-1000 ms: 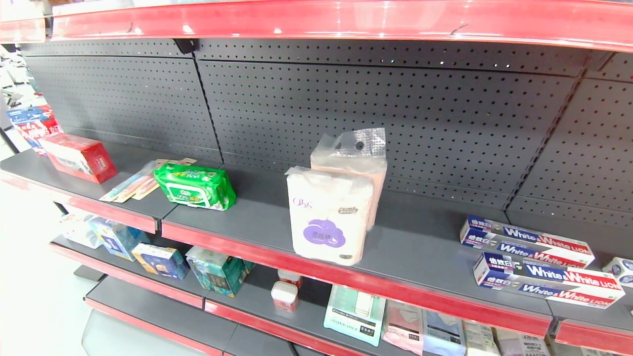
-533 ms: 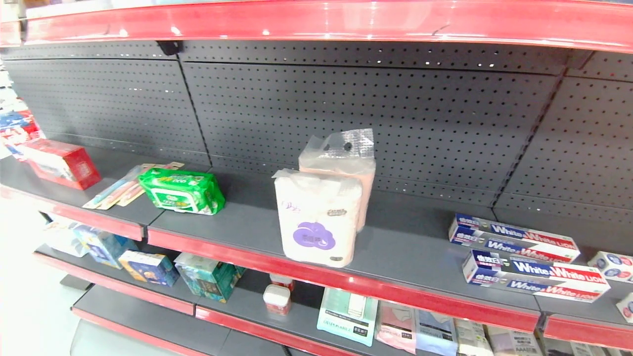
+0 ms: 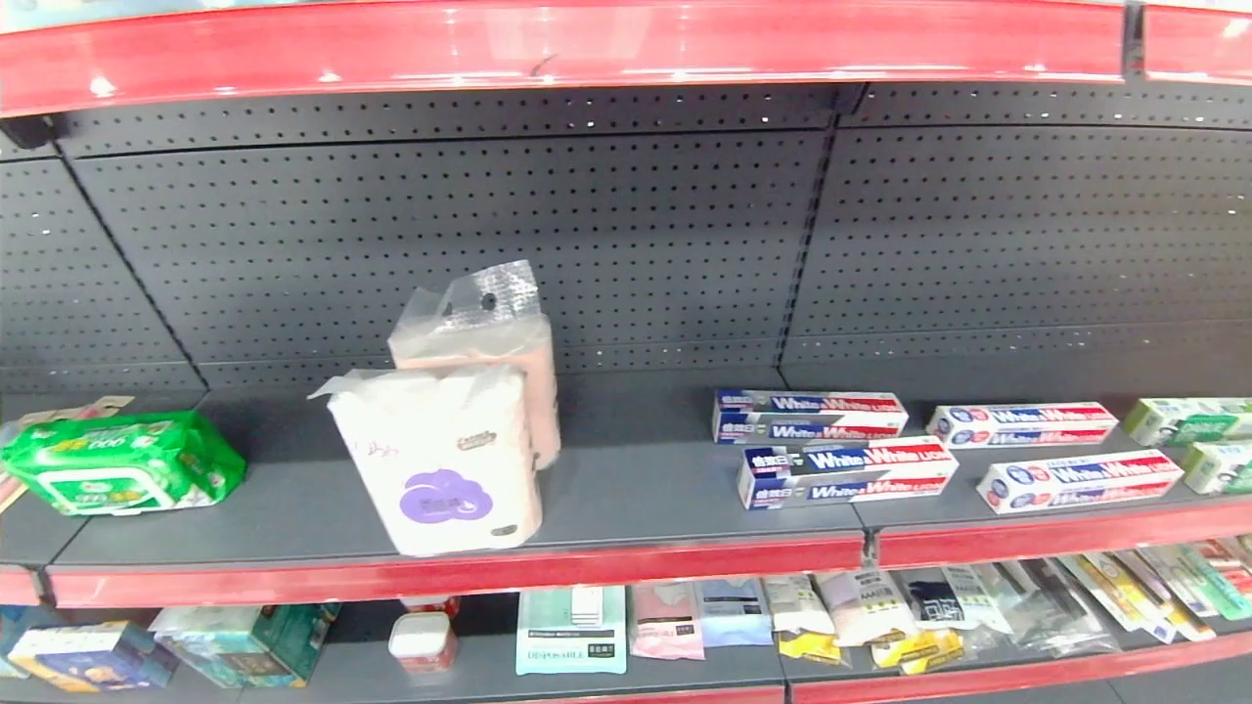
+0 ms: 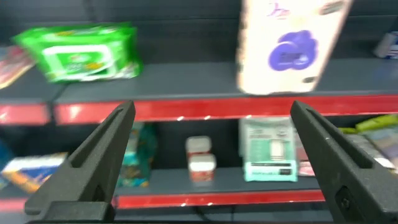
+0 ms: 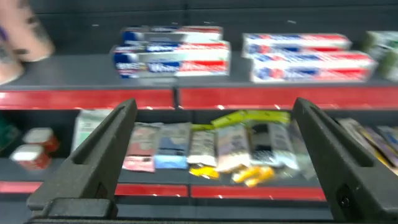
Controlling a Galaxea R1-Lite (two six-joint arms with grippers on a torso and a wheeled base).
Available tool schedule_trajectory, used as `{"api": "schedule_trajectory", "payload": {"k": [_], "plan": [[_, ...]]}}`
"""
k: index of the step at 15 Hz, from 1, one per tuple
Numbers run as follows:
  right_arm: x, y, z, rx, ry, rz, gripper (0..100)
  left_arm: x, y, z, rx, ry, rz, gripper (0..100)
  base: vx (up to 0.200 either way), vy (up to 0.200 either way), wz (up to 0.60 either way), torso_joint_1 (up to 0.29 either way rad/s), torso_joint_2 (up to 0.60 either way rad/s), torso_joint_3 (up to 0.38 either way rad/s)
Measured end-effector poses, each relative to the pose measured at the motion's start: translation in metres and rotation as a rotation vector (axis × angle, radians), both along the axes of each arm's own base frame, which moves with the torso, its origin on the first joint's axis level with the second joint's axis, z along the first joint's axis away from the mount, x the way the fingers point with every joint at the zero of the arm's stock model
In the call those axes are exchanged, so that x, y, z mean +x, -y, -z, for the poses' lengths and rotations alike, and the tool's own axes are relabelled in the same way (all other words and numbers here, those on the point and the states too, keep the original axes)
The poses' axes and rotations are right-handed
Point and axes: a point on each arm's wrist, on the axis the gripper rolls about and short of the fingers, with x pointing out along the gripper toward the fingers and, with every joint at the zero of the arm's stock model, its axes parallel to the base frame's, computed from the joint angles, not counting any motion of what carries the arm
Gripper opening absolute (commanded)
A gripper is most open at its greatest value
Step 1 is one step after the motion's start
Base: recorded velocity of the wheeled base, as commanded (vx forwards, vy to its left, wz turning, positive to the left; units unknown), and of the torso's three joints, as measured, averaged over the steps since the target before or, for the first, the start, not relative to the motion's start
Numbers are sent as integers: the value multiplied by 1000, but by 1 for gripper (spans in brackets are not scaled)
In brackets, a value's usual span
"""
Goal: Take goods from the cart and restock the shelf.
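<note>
Dark pegboard (image 3: 587, 225) backs the red-edged shelf (image 3: 450, 572) that faces you. Your left claw (image 4: 211, 112) hangs in front of the shelf's red lip, its two fingers spread wide with nothing between them. Your right claw (image 5: 214, 106) sits farther right along the same lip, also spread wide and empty.

Past the left claw, a white pack of tissue rolls (image 3: 440, 460) with a purple emblem stands upright near the front edge of the middle board. A pink pack (image 3: 489, 362) stands just behind it on the far side, its clear plastic flap sticking up. Whether the two touch you cannot tell. Well to the left, a green pack of wipes (image 3: 117, 460) lies flat.

To the right of the rolls, past the right claw, four toothpaste boxes (image 3: 846, 471) lie flat in two rows, two near and two far. Green-and-white boxes (image 3: 1188, 420) lie at the far right end.

On the board below, a small red-and-white jar (image 3: 421, 640) stands under the tissue rolls. A white-and-green packet (image 3: 570, 631) stands just to its right, then pink and pale blue packets (image 3: 668, 621). A row of flat packets (image 3: 978, 611) runs on to the right, and a teal box (image 3: 249, 631) sits at the left.
</note>
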Motion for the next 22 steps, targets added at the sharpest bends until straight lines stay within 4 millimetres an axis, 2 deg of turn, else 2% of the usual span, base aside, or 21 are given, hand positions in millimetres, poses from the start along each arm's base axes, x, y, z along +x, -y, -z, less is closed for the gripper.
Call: {"api": "schedule_trajectory", "payload": {"k": [9, 10, 12, 13, 15, 17, 19, 22], "plan": [[0, 0, 0, 0, -1, 0, 100, 0, 0, -3, -7, 17, 4, 100, 0, 0, 0, 0, 0, 0], [0, 0, 0, 0, -1, 0, 100, -3, 0, -15, -29, 49, 9, 100, 0, 0, 0, 0, 0, 0], [0, 0, 0, 0, 0, 0, 100, -7, -1, -55, -84, 113, 3, 100, 0, 0, 0, 0, 0, 0], [0, 0, 0, 0, 0, 0, 100, -3, -2, -76, -108, 108, -34, 100, 0, 0, 0, 0, 0, 0], [0, 0, 0, 0, 0, 0, 100, 19, -3, -105, -146, 22, -161, 100, 0, 0, 0, 0, 0, 0], [0, 0, 0, 0, -1, 0, 100, 52, -7, -118, -159, -112, -288, 100, 0, 0, 0, 0, 0, 0], [0, 0, 0, 0, -1, -1, 100, 92, -14, -118, -153, -270, -398, 100, 0, 0, 0, 0, 0, 0], [0, 0, 0, 0, 0, -1, 100, 143, -32, -103, -120, -467, -517, 100, 0, 0, 0, 0, 0, 0]]}}
